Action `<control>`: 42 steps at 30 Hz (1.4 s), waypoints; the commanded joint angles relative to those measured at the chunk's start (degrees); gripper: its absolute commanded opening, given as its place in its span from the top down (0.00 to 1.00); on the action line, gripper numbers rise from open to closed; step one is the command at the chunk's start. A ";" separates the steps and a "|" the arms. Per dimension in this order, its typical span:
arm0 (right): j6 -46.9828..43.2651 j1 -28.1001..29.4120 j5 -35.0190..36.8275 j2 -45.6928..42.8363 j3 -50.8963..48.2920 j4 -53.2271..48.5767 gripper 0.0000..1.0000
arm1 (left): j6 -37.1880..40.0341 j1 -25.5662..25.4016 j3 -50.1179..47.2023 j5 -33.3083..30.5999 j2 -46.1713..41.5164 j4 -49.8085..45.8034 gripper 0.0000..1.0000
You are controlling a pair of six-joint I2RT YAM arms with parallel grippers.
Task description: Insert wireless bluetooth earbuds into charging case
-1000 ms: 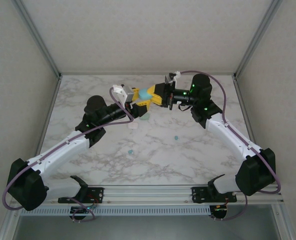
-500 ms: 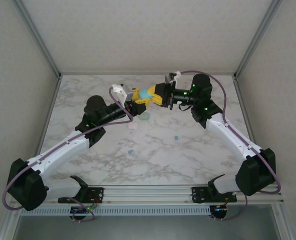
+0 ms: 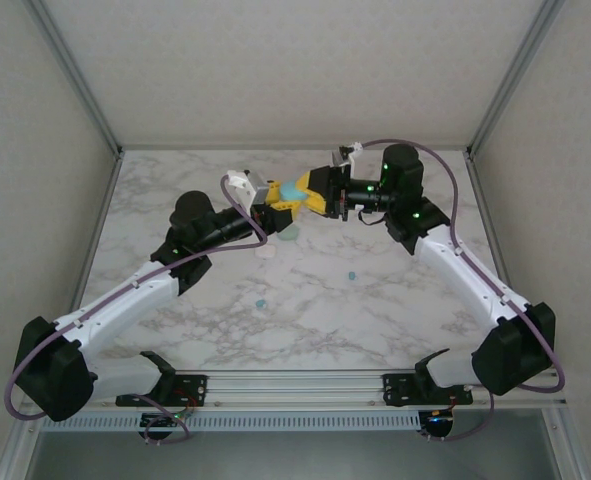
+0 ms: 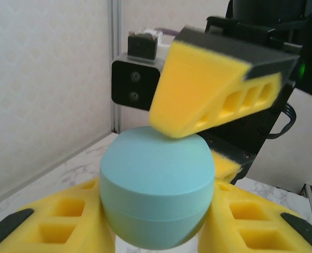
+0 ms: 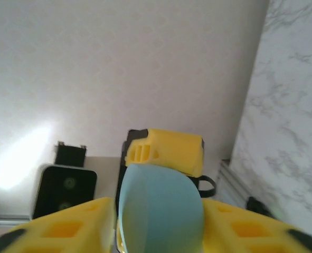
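**A:** Start from above. What is the room like?

**B:** Pale textured walls (image 3: pixel 295 70) on three sides, with metal posts (image 3: pixel 78 80) in the far corners. The bench (image 3: pixel 175 330) is white marble with grey veins, and a rail (image 3: pixel 295 385) runs along its near edge.

**A:** And the case?

**B:** The teal case (image 3: pixel 293 188) is near the far edge, between the left fingers (image 3: pixel 277 204) and the right fingers (image 3: pixel 313 192), which meet tip to tip.

**A:** Any earbuds?

**B:** They lie loose on the marble. There is a teal earbud (image 3: pixel 352 274) mid-bench, a second teal earbud (image 3: pixel 261 300) nearer the rail, and a whitish earbud (image 3: pixel 266 252) below the left fingers. A pale green piece (image 3: pixel 290 235) lies just under the case.

**A:** Left wrist view?

**B:** The left fingers (image 4: pixel 66 221) press both sides of the case (image 4: pixel 156 184) and are grasping it. One right finger rests on its top. Behind are the textured wall and a post, with veined bench at the lower left.

**A:** Right wrist view?

**B:** The case (image 5: pixel 161 205) sits between the right fingers (image 5: pixel 66 226). I cannot tell whether they are squeezing it or have let go. Mostly wall shows behind, with a bright glare patch, and the marble stands along the right edge.
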 commanded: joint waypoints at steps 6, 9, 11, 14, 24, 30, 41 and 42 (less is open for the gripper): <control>-25.89 0.21 3.16 -0.43 12.39 -25.87 0.39 | 0.14 -0.29 0.13 2.65 -2.14 -2.56 0.68; -33.91 0.16 7.33 -0.06 14.90 -34.80 0.36 | -0.57 -0.25 -0.61 2.61 -2.50 -1.80 0.68; -37.20 0.19 8.91 -0.42 15.51 -36.60 0.36 | -0.84 -0.29 -0.84 2.43 -2.66 -1.43 0.68; -41.18 0.38 7.47 -0.69 16.03 -37.11 0.34 | -1.08 -0.29 -0.83 2.57 -2.58 -1.35 0.68; -34.19 0.38 2.01 4.18 19.30 -35.35 0.29 | -0.69 -0.29 -0.63 3.01 -2.57 -1.68 0.67; -19.23 0.35 -1.27 5.47 15.36 -25.02 0.31 | -0.28 -0.29 -0.15 3.09 -2.36 -1.07 0.67; -17.28 0.51 -5.06 6.21 13.68 -24.50 0.51 | 0.29 -0.29 0.42 2.29 -1.97 -0.72 0.66; -16.69 0.54 -5.04 6.43 13.22 -23.91 0.53 | 0.22 -0.29 0.57 2.31 -1.82 -0.80 0.66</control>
